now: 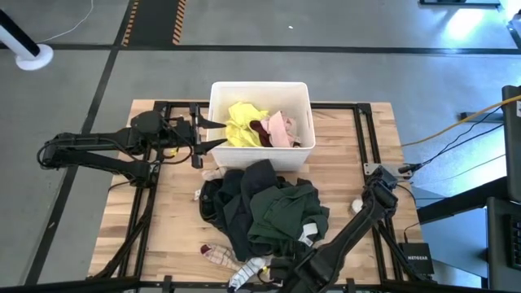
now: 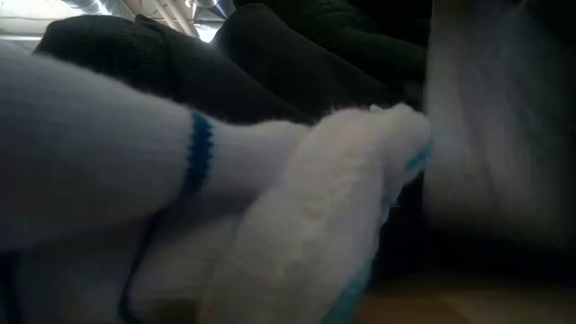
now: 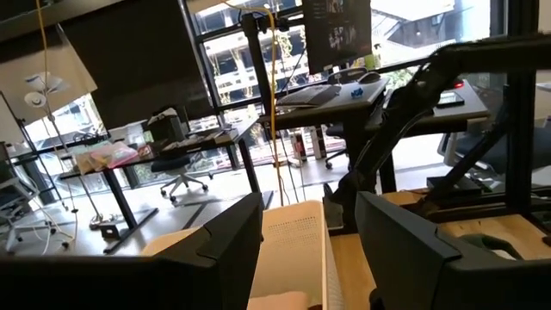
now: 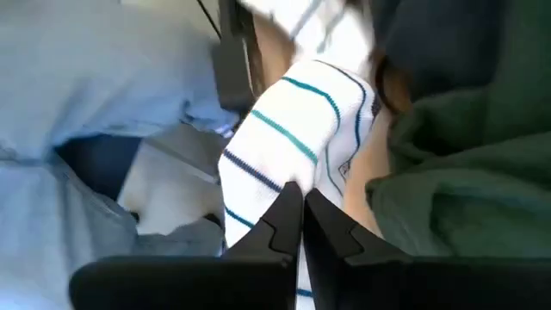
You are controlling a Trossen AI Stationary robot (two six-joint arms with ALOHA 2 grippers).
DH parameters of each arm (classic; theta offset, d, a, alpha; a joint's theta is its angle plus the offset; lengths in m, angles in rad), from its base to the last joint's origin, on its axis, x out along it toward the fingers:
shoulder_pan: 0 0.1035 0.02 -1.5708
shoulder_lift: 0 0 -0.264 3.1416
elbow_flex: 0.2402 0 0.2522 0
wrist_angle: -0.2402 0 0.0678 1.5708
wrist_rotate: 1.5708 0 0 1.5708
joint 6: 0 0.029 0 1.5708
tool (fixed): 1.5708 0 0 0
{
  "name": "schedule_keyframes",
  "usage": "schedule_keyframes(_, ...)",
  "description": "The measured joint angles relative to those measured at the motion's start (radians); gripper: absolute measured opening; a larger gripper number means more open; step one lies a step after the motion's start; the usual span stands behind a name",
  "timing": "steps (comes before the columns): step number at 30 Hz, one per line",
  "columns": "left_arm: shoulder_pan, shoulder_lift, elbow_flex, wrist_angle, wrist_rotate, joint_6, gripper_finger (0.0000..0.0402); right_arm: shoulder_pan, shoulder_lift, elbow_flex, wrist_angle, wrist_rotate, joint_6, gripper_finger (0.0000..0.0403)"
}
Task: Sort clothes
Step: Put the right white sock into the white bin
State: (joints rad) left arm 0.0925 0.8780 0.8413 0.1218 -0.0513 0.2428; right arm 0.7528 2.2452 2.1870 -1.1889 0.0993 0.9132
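A white bin at the table's far middle holds a yellow garment, a maroon one and a pale pink one. A pile of black and dark green clothes lies on the table in front of it. A white garment with blue-green stripes is at the pile's near edge and fills the low view. My right gripper is shut at it, by the table's near edge. My left gripper is open and empty, at the bin's left wall. My right gripper has its shut fingertips on the striped garment, at a bunched part of it near the dark green cloth. The fingers come in well above the table, from its right side. Their own tips hide how much cloth lies between them. The garment is held up off the table.
A small white ball lies right of the pile. A small beige piece lies by the bin's near left corner, and a patterned piece near the front edge. Black frame rails run around the table.
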Motion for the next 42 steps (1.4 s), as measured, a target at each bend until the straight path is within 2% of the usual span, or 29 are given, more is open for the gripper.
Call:
schedule_keyframes(6, 0.0, 0.0, 0.0, -0.006, 0.0, 0.0, 0.0182, -0.015, -0.001, 0.167, -0.15, 0.193, -0.027, 0.0005)
schedule_keyframes(15, 0.0, -0.045, 0.0, 0.0, 0.0, 0.018, 0.0182, -0.124, -0.113, 0.146, -0.223, 0.463, -0.065, 0.0008)
schedule_keyframes(27, 0.0, -0.148, 0.0, -0.061, 0.0, 0.006, 0.0182, -0.403, -0.307, 0.146, -0.217, 0.664, -0.312, 0.001)
schedule_keyframes(35, 0.0, -0.179, 0.0, -0.092, 0.0, 0.006, 0.0182, -0.63, -0.343, 0.146, -0.183, 0.707, -0.419, 0.0023)
schedule_keyframes(42, 0.0, -0.179, 0.0, -0.097, 0.0, 0.007, 0.0182, -0.78, -0.335, 0.146, -0.084, 0.62, -0.43, 0.0046)
